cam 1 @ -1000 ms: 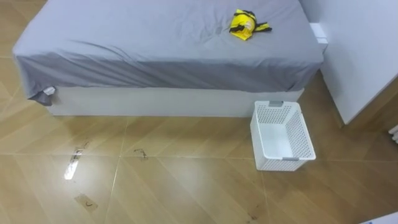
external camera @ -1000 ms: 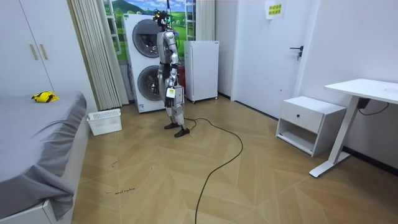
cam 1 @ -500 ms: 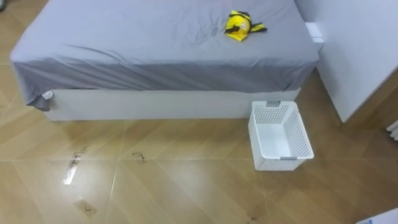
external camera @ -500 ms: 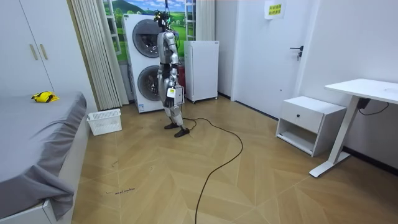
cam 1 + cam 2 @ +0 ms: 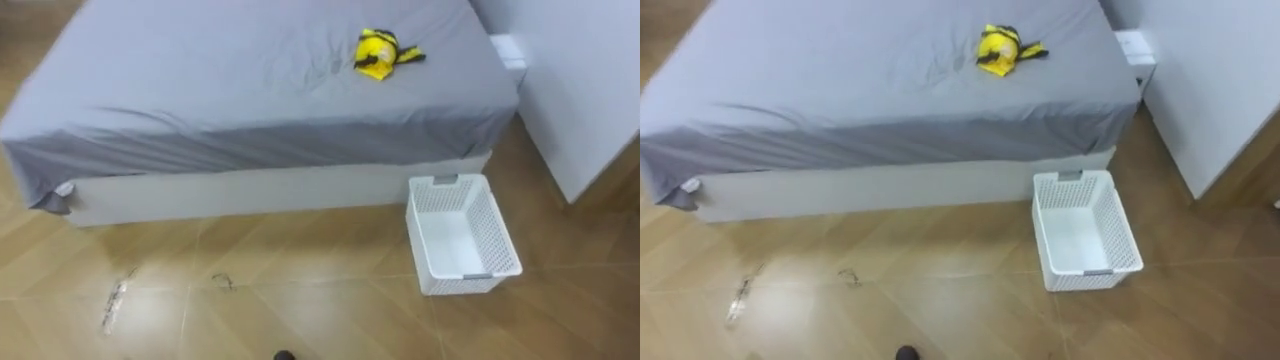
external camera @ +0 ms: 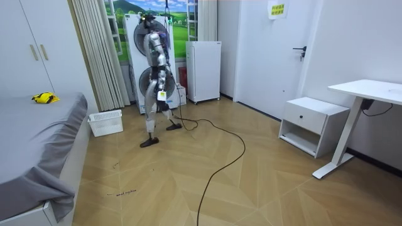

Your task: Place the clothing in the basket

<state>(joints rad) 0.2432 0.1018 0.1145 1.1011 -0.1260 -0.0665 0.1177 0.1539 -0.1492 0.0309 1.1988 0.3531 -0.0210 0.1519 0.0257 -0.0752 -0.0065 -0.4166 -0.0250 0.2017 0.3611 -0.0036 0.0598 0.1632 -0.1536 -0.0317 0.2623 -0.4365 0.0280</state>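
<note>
Robot has just taken a stride toward the bed (image 5: 250,95). The head camera shifted with it, and nothing on the bed moved. So this is the approach phase, no pick yet. Left hand (image 6: 161,98) hangs at its hip, well short of the bed; can't tell its grip state, same for the right. Basket (image 5: 437,182) sits on the floor just beside the bed's base, empty. Yellow clothes (image 5: 378,52) lie on the bed top toward its far edge, well apart from either hand.
</note>
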